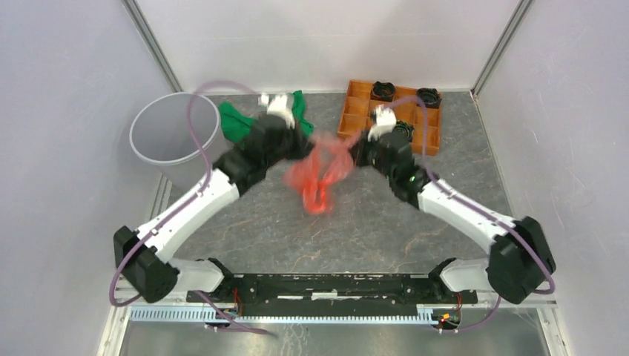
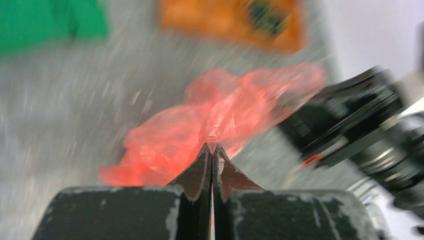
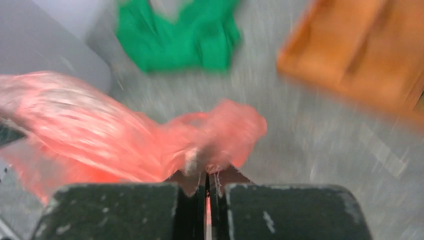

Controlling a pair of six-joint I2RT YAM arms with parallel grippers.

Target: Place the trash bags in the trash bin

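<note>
Left wrist view is smeared with blur, so I can only read the big shapes. My left claw (image 2: pixel 212 148) has its two dark, scuffed fingers pressed flat together, and a thin fold of the trash bag (image 2: pixel 220 112) is pinched at their tips. The rest of the film billows just ahead of the tips in glossy, wrinkled red-orange lobes, partly see-through. Beyond it and to the right, my other arm is a dark blur cut off by the frame edge.

From the right wrist, my right claw (image 3: pixel 206 174) is closed the same way, with film caught at its tips. The bag streams off to the left of that claw and runs out of the picture. A crumpled green cloth (image 3: pixel 185 35) lies ahead and slightly left. The orange-brown tray (image 3: pixel 360 55) is ahead to the right, and its compartments are too blurred to count.

From above, both sets of fingertips are hidden under wrists and film. The bag hangs between the two claws above the speckled grey table (image 1: pixel 371 222), and its lower end is bunched into a darker red knot. The trash bin (image 1: pixel 172 172), a round, pale grey bucket with smooth walls, stands well to the left of my left claw, and the arm's cable crosses its rim. Small black round things (image 1: pixel 383 90) sit in the tray beyond my right claw. I cannot make out what they are.
</note>
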